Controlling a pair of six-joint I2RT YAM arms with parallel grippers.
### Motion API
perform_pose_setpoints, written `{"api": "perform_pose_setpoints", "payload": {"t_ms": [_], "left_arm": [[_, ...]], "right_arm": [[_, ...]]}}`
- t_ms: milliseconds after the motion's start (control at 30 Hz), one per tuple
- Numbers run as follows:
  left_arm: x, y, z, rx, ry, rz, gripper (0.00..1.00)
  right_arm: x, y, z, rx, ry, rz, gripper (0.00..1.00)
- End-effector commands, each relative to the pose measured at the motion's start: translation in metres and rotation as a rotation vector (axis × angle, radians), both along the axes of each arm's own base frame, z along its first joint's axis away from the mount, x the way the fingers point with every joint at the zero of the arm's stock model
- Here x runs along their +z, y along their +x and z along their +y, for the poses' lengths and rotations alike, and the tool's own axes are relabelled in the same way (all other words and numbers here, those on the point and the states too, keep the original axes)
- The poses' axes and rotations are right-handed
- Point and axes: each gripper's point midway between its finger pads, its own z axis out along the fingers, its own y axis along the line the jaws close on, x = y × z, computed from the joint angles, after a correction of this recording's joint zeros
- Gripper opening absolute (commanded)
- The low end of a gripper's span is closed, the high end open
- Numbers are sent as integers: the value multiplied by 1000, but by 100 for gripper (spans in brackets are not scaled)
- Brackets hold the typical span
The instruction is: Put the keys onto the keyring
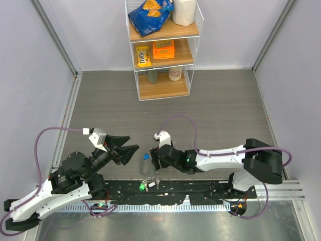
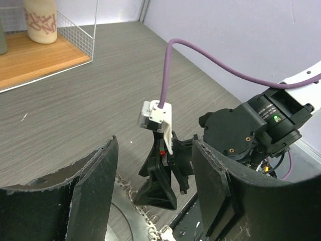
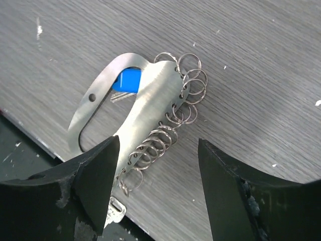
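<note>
Between the left hand (image 1: 133, 142) and the right hand (image 1: 153, 159) we find only a narrow gap. The keyring (image 3: 150, 105), with a blue key (image 3: 129, 80), lies under the right hand's spread fingers. Beyond, the surface (image 1: 225, 110) is open up to the shelf rack (image 1: 163, 89). Walls (image 1: 30, 75) close both sides.
</note>
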Motion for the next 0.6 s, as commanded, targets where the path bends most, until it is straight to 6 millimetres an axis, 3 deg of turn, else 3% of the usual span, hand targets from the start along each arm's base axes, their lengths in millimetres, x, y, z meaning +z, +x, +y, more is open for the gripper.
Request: {"api": "perform_pose_setpoints", "payload": {"t_ms": [0, 267, 400, 567], "left_arm": [[-3, 5, 5, 36, 4, -6, 66], [-9, 5, 1, 27, 20, -10, 68], [-8, 5, -1, 19, 26, -14, 68], [-8, 6, -3, 19, 36, -19, 69]], "right_arm": [[6, 5, 23, -73, 123, 74, 70], [-28, 15, 30, -121, 132, 178, 69], [-39, 17, 32, -120, 156, 226, 62], [-44, 20, 39, -104, 160, 232, 22]]}}
